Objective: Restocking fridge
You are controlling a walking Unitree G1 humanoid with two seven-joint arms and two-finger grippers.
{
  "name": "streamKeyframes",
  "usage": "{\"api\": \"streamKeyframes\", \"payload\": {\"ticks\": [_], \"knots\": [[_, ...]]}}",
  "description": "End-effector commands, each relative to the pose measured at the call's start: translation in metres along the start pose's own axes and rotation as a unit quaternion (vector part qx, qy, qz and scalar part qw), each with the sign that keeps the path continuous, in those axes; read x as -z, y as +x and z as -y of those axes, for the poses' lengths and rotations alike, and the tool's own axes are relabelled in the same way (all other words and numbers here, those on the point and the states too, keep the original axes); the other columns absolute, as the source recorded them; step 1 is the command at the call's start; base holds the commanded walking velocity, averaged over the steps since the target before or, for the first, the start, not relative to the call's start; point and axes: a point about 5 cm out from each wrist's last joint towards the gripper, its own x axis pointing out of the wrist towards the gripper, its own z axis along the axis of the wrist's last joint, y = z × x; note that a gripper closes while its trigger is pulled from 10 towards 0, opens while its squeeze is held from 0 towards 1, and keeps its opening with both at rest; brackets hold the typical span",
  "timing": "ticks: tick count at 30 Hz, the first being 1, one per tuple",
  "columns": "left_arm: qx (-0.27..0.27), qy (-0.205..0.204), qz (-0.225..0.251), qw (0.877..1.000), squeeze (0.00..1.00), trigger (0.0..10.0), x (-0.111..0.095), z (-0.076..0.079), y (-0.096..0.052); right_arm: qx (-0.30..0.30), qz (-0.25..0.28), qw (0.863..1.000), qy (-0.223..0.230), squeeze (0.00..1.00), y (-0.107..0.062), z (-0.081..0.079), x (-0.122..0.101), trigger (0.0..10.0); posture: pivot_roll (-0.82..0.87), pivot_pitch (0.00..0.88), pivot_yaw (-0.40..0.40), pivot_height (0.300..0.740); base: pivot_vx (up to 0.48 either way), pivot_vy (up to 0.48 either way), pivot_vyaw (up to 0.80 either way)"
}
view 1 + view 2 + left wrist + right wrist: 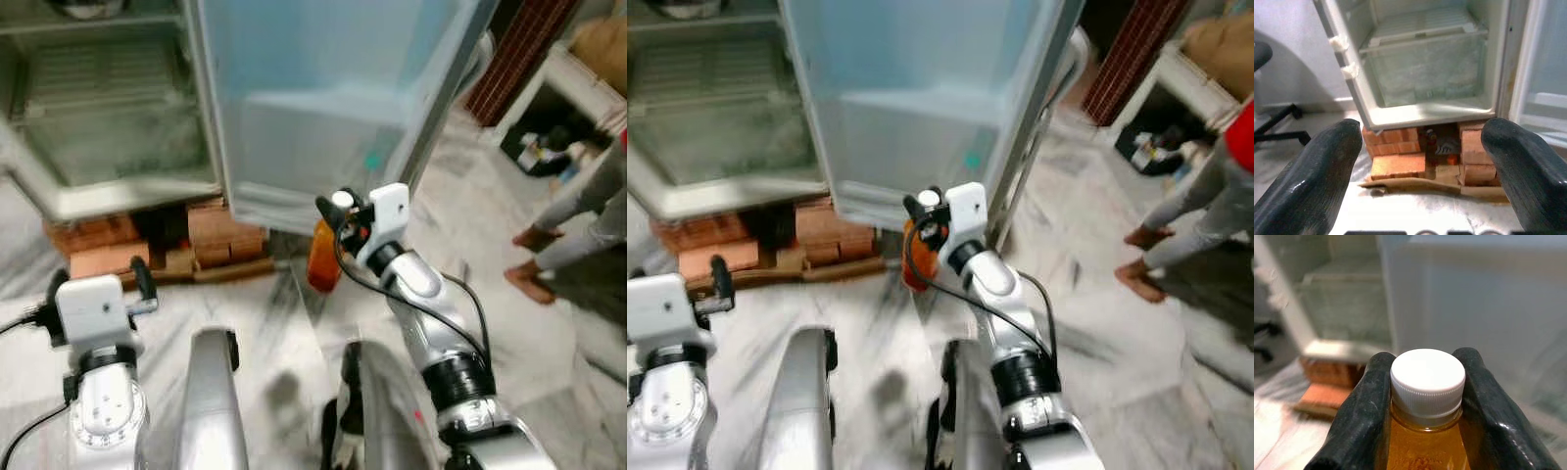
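My right gripper [1425, 396] clasps an amber-filled bottle [1426, 440] by its white ribbed cap [1427, 381], near the open fridge [118, 117]; my left gripper [1422, 166] is spread, empty.

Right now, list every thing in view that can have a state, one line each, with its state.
fridge: open, standing on bricks.
fridge door: swung wide open.
crisper drawer: pushed in, looks empty.
bottle: capped with a white cap, holding orange liquid, held off the floor.
right gripper: shut on the bottle's cap.
left gripper: open, holding nothing, facing the fridge.
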Motion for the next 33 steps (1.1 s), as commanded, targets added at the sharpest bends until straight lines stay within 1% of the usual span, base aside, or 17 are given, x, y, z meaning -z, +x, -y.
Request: {"api": "streamKeyframes", "payload": {"ticks": [1, 3, 8, 19, 22, 25, 29, 33], "knots": [[0.000, 0.000, 0.009, 1.000, 0.00, 10.0, -0.0036, 0.0006, 0.0009, -0.020, 0.023, 1.000, -0.001, 0.00, 0.0026, -0.0023, -0.0111, 10.0, 0.10, 0.198, -0.124, 0.572, 0.281, 0.000, 0.00], [0.002, -0.003, 0.008, 1.000, 0.00, 10.0, -0.0034, 0.0022, 0.0003, -0.029, 0.027, 0.999, 0.001, 0.00, 0.0016, -0.0042, -0.0114, 10.0, 0.10, 0.198, -0.124, 0.572, 0.279, 0.000, 0.70], [0.003, -0.005, 0.008, 1.000, 0.00, 10.0, -0.0044, 0.0040, 0.0005, -0.027, 0.027, 0.999, -0.003, 0.00, 0.0019, -0.0033, -0.0116, 10.0, 0.10, 0.198, -0.125, 0.572, 0.279, 0.000, 0.73], [0.007, -0.009, 0.010, 1.000, 0.00, 10.0, -0.0047, 0.0064, 0.0019, -0.032, 0.029, 0.999, -0.009, 0.00, 0.0030, -0.0037, -0.0137, 10.0, 0.09, 0.194, -0.126, 0.572, 0.293, 0.000, 0.00], [0.008, -0.009, 0.010, 1.000, 0.00, 10.0, -0.0052, 0.0067, 0.0034, -0.032, 0.028, 0.999, -0.010, 0.00, 0.0040, -0.0044, -0.0137, 10.0, 0.09, 0.212, -0.128, 0.572, 0.275, 0.000, 0.00], [0.007, -0.009, 0.011, 1.000, 0.00, 10.0, -0.0052, 0.0061, 0.0037, -0.033, 0.027, 0.999, -0.010, 0.00, 0.0037, -0.0052, -0.0127, 10.0, 0.09, 0.208, -0.129, 0.572, 0.259, 0.000, 0.00], [0.001, -0.012, 0.009, 1.000, 0.00, 10.0, -0.0053, 0.0057, 0.0040, -0.038, 0.023, 0.999, -0.007, 0.00, 0.0035, -0.0064, -0.0106, 10.0, 0.10, 0.206, -0.127, 0.572, 0.000, 0.000, 0.00], [0.010, -0.018, 0.017, 1.000, 0.00, 10.0, -0.0077, 0.0098, 0.0035, -0.053, 0.020, 0.998, -0.006, 0.00, 0.0035, -0.0092, -0.0092, 10.0, 0.10, 0.202, -0.122, 0.572, 0.000, 0.000, 0.00]]}}
